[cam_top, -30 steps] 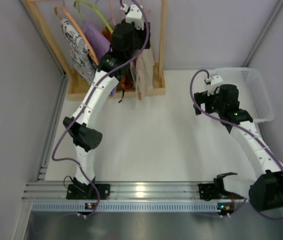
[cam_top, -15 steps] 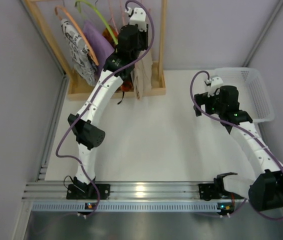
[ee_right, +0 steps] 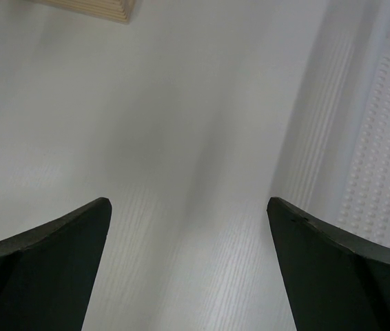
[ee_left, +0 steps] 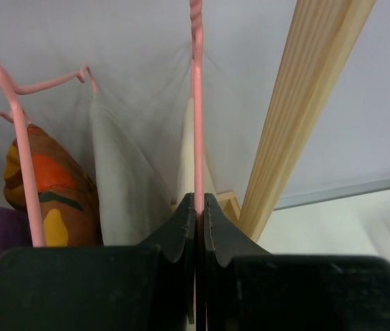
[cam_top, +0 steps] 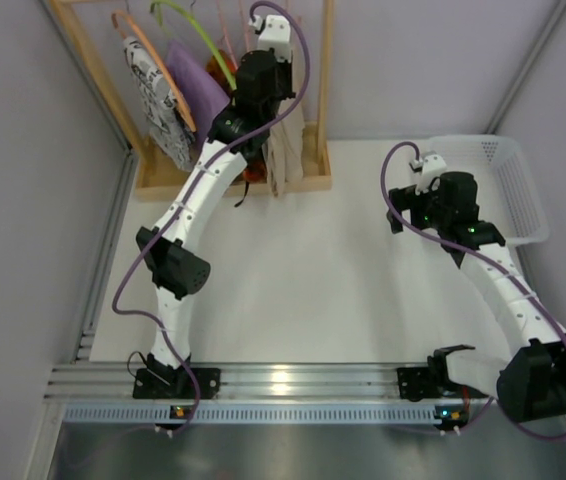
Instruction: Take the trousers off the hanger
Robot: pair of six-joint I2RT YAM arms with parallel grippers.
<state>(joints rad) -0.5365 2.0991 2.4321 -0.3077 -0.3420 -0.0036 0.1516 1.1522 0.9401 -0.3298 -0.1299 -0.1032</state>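
- The table [cam_top: 293,280] is lying white under both arms.
- The wooden rack [cam_top: 323,90] is standing at the far left of the table, carrying several hangers with garments.
- The basket [cam_top: 538,215] is sitting at the far right edge of the table.
- The trousers [cam_top: 288,165] are hanging at the right end of the rack, just beside its right post and draped on the hanger [ee_left: 197,103].
- A purple garment [cam_top: 195,80] and a black-and-white garment [cam_top: 153,90] are hanging further left on the rack.
- The left gripper [ee_left: 199,200] is reaching up into the rack, its jaws pressing together on the hanger's thin pink wire, which is running straight up from between the fingertips.
- The right gripper [ee_right: 188,203] is hovering over bare table just left of the basket, its jaws standing wide apart and gripping nothing.
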